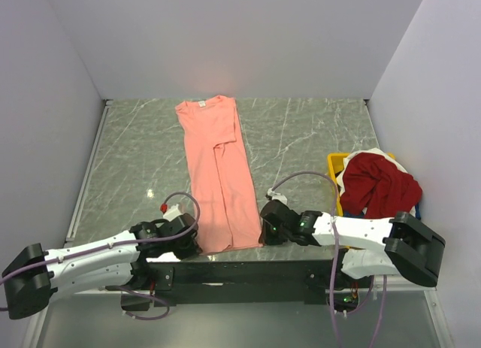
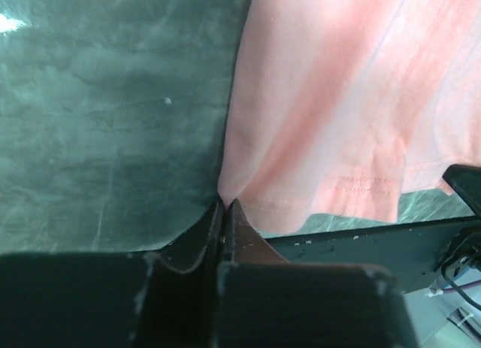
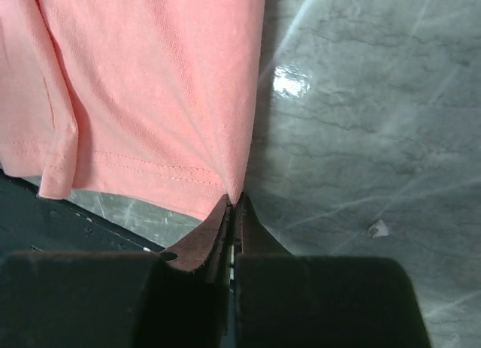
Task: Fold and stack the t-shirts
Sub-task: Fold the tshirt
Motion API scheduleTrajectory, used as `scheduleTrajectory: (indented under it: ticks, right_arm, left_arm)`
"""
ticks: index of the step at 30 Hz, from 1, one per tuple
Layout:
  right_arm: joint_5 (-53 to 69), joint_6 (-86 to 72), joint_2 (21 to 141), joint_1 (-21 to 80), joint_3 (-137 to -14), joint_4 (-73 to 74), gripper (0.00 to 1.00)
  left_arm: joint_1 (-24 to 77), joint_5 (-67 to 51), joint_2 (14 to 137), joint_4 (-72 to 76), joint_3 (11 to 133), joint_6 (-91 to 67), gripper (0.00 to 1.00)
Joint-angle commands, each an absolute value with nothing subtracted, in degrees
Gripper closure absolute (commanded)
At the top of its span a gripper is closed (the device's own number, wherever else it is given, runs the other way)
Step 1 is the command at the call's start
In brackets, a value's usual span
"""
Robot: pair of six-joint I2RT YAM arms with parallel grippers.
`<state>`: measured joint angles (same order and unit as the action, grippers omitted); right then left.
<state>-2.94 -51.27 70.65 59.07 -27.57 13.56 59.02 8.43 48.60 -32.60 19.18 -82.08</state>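
A salmon-pink t-shirt [image 1: 216,175] lies folded into a long narrow strip down the middle of the table, collar at the far end. My left gripper [image 1: 194,245] is shut on its near left hem corner [image 2: 224,194]. My right gripper [image 1: 264,235] is shut on its near right hem corner [image 3: 234,196]. The cloth fans up from both pinches. A deep red t-shirt [image 1: 378,184] is heaped on a white one [image 1: 366,154] at the right.
A yellow bin [image 1: 336,164] holds the heap at the table's right side. The dark mounting bar [image 1: 248,269] runs along the near edge. White walls close the table on three sides.
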Motion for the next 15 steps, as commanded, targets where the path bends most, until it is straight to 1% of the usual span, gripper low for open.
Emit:
scheduleTrajectory:
  ticks: [1,7,15]
  right_arm:
    - [-3.34,-50.36,69.00,58.27,-25.40,16.26,1.00]
    - [-2.81,-50.01,66.45,57.22,-23.73,16.35,1.00]
    - [-0.18,-50.01,59.86,56.86,-24.17,18.89,1.00]
  left_arm:
    - [60.47,10.46,47.74,-34.88,18.37,-84.63,0.99]
    - [60.64,10.64,41.32,-39.55,18.19,-86.13,0.99]
    - [61.35,8.18,42.01,-40.87,19.33,-85.43,0.99]
